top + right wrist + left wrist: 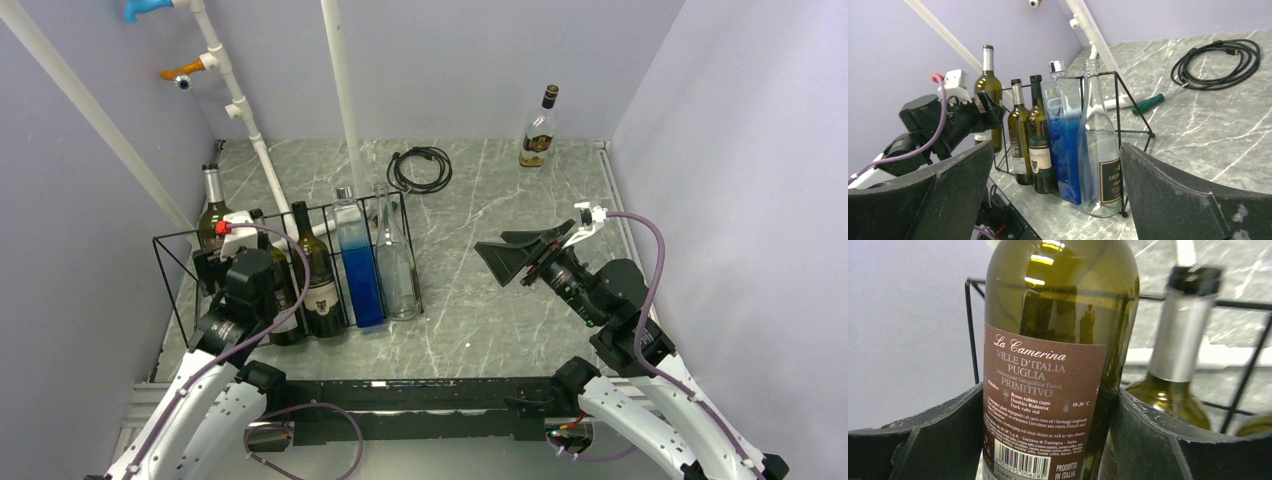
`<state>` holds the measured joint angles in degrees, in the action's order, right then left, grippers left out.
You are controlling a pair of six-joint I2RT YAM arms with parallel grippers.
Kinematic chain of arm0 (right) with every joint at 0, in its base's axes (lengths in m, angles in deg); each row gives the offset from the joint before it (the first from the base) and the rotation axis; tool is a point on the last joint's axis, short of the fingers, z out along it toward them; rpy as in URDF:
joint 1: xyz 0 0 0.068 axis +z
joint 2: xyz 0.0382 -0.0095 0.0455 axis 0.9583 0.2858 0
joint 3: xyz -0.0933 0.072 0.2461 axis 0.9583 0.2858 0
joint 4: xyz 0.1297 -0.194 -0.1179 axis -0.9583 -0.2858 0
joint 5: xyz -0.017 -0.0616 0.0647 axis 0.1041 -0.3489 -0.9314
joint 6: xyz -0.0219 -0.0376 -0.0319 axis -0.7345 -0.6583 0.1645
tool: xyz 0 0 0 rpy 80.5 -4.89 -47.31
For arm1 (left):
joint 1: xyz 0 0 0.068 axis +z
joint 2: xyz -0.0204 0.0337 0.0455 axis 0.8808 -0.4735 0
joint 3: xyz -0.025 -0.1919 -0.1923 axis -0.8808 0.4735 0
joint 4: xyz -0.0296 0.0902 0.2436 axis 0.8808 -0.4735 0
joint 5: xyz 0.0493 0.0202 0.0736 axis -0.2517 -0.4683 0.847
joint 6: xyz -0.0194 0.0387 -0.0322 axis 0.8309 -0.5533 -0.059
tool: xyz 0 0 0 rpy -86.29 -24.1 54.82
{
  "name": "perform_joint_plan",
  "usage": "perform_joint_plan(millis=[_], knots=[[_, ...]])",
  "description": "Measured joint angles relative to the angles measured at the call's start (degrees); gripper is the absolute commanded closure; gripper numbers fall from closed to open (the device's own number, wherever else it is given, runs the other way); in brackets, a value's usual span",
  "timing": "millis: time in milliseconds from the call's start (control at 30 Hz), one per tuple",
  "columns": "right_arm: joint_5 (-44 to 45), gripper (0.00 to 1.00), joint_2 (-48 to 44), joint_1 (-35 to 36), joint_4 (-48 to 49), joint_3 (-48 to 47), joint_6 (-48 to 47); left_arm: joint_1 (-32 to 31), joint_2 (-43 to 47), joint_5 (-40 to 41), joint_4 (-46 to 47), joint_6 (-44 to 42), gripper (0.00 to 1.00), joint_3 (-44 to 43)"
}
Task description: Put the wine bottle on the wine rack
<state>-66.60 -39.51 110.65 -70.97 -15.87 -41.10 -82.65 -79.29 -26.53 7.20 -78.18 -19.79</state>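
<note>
The wine bottle (211, 212) is dark green with a brown "La Camerina" label (1048, 390). It is held upright in the air over the left end of the wine rack (170, 262), a low black wire frame. My left gripper (222, 252) is shut on the bottle's body, one finger (923, 440) pressed against each side. The rack's far wire passes behind the bottle in the left wrist view; the bottle's base is hidden. My right gripper (520, 255) is open and empty, hovering to the right of the rack. In its wrist view the rack (1133, 97) and the held bottle (988, 82) show between its fingers (1173, 195).
The rack holds two dark wine bottles (318, 275), a blue square bottle (358, 265) and a clear bottle (395, 262). A whisky bottle (538, 130) stands at the back right. A coiled black cable (420, 168) and white pipes (340, 90) are at the back. A green-handled screwdriver (1148, 104) lies behind the rack.
</note>
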Motion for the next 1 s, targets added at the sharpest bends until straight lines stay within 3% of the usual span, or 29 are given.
perform_joint_plan(millis=[167, 333, 700, 1000], knots=[[0.94, 0.00, -0.57, 0.00, -1.38, 0.00, -1.16, 6.16, -3.76, -3.04, -5.01, 4.55, 1.00, 0.00], [2.03, 0.00, -0.94, 0.00, -2.27, 0.00, -2.36, 7.50, -2.80, -4.31, -5.20, 5.60, 0.99, 0.98], [2.14, 0.00, 0.46, 0.00, -2.23, -0.02, -3.58, 7.63, -3.37, -4.94, -4.96, 5.16, 0.60, 3.37], [1.97, 0.00, 0.42, 0.00, -1.29, 0.15, -3.06, 7.72, -3.32, -4.59, -4.24, 5.29, 0.48, 3.82]])
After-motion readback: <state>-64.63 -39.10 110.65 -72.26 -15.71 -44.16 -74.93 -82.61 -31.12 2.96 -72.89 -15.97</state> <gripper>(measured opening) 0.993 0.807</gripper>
